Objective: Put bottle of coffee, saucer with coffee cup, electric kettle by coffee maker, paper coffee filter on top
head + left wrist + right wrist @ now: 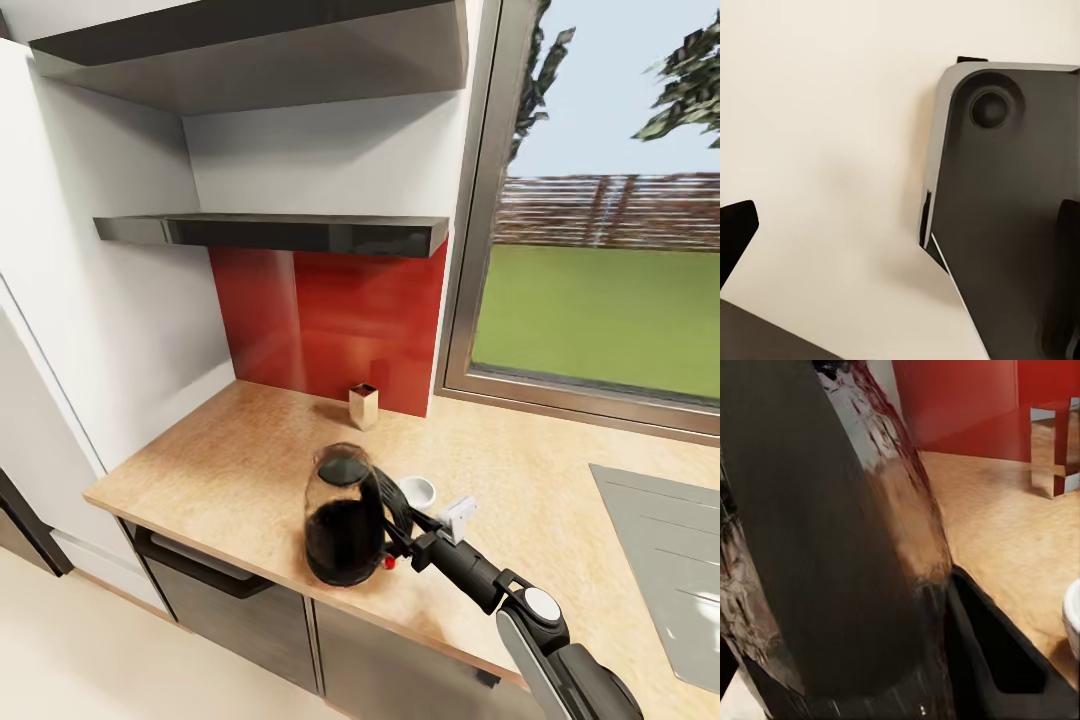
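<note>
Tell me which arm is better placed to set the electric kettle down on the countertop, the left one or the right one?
The right. Its gripper is at the electric kettle, apparently on the handle, above the countertop beside the white cup. The left wrist view shows pale floor and part of the robot's dark body, so that arm seems hanging low.

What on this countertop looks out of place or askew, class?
Nothing is spilled or damaged. The electric kettle is upright near the countertop's front edge, with the right gripper at its handle. A white cup and small box stand behind it.

Bright daylight from window (600, 290), soft shadows, slightly blurry renders
</note>
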